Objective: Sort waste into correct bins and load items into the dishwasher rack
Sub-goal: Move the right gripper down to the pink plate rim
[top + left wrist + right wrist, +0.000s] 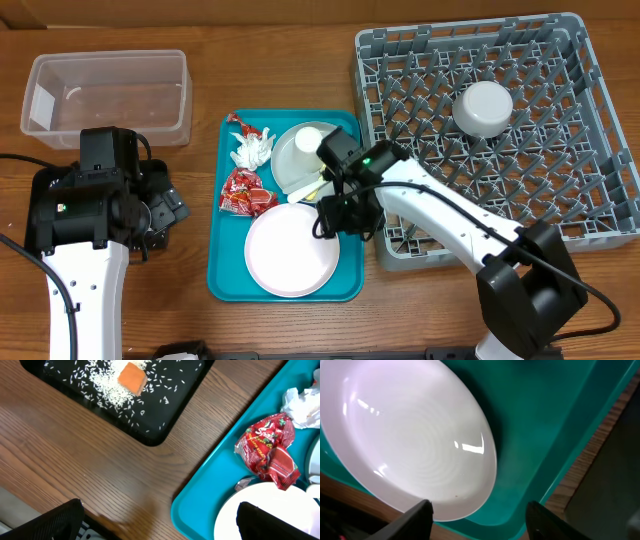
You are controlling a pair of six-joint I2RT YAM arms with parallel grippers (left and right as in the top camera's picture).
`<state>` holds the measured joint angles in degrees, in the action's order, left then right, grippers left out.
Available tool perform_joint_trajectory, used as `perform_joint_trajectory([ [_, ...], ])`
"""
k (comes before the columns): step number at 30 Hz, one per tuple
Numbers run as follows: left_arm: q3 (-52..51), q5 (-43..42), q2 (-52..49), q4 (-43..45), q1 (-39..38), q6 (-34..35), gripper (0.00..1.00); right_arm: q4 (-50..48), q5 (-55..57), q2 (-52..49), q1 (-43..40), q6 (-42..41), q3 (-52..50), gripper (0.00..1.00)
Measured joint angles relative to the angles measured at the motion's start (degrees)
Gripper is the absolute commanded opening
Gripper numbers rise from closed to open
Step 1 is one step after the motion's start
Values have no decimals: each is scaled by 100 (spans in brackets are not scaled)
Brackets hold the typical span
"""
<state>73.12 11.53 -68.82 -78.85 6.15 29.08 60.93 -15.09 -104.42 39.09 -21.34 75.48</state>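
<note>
Step in hand: loading the white plate [290, 250], which lies at six o'clock on the teal tray [222, 250]. The right gripper [479, 508] straddles its rim, jaws apart, nothing held. The left gripper [160, 506] is wide open and idle. Next move, as judged: close on the rim and carry it to the dishwasher rack [470, 28] at three o'clock.

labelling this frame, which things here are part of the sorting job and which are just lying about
Job: wrapper, napkin, rice, orange cube, white plate, grey plate, cup, bowl, cutlery, tub, black tray, rack.
Lying about: teal tray, table.

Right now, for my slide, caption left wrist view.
Rice and orange cube in black tray; red wrapper, napkin on teal tray.
</note>
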Motion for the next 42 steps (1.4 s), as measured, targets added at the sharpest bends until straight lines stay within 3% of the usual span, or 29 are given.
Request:
perform_joint_trajectory([
  [10, 0, -59, 0, -2, 0, 61, 100, -927, -271, 0, 7, -114, -713, 57],
  [28, 0, -103, 0, 15, 0, 61, 100, -1078, 914, 0, 938, -968, -767, 56],
  [42, 0, -188, 0, 20, 0, 61, 100, -1244, 1237, -81, 935, -1213, -767, 53],
])
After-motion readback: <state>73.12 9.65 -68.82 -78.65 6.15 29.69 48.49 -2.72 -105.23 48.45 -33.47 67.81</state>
